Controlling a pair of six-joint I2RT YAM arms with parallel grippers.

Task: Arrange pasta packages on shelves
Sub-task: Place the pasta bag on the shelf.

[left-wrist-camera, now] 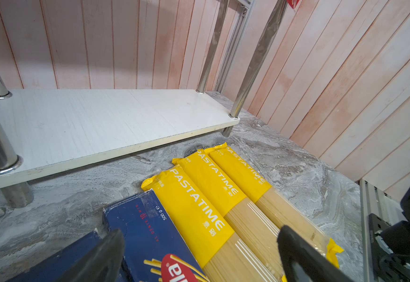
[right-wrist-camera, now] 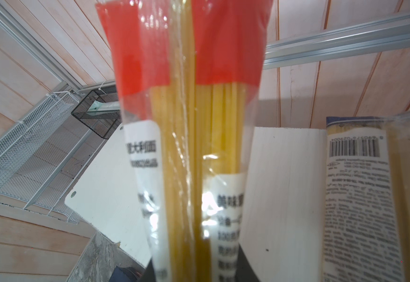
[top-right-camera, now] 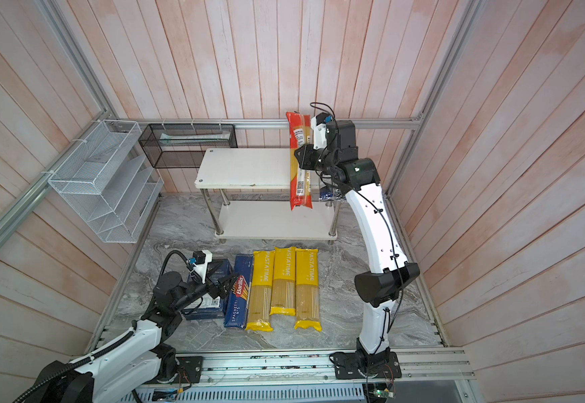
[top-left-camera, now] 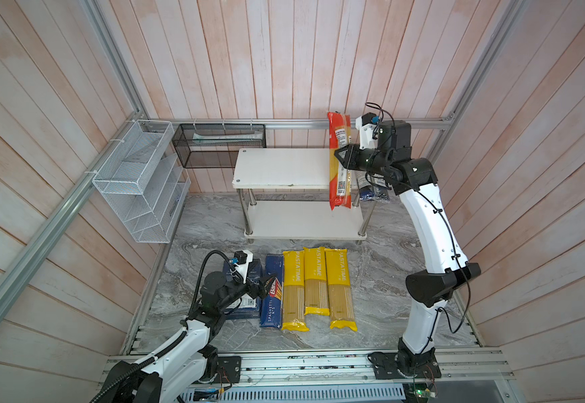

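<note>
The right gripper (top-left-camera: 341,158) is clamped on the red-ended bag (top-left-camera: 339,139) about its middle, likely for balance, above the right of the top shelf (top-left-camera: 280,167); a blue-ended bag (right-wrist-camera: 360,195) at that shelf's right edge narrows the room; the left gripper (top-left-camera: 266,283) hovers, fingers spread, over the blue boxes (top-left-camera: 272,307); three yellow bags (top-left-camera: 315,279) lie beside them.

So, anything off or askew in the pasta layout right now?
Dark-blue-ended bag lies at the right end of the top shelf, its end overhanging the front edge. Middle yellow bag sits further back than the two outer yellow bags. Nothing looks spilled or torn.
</note>
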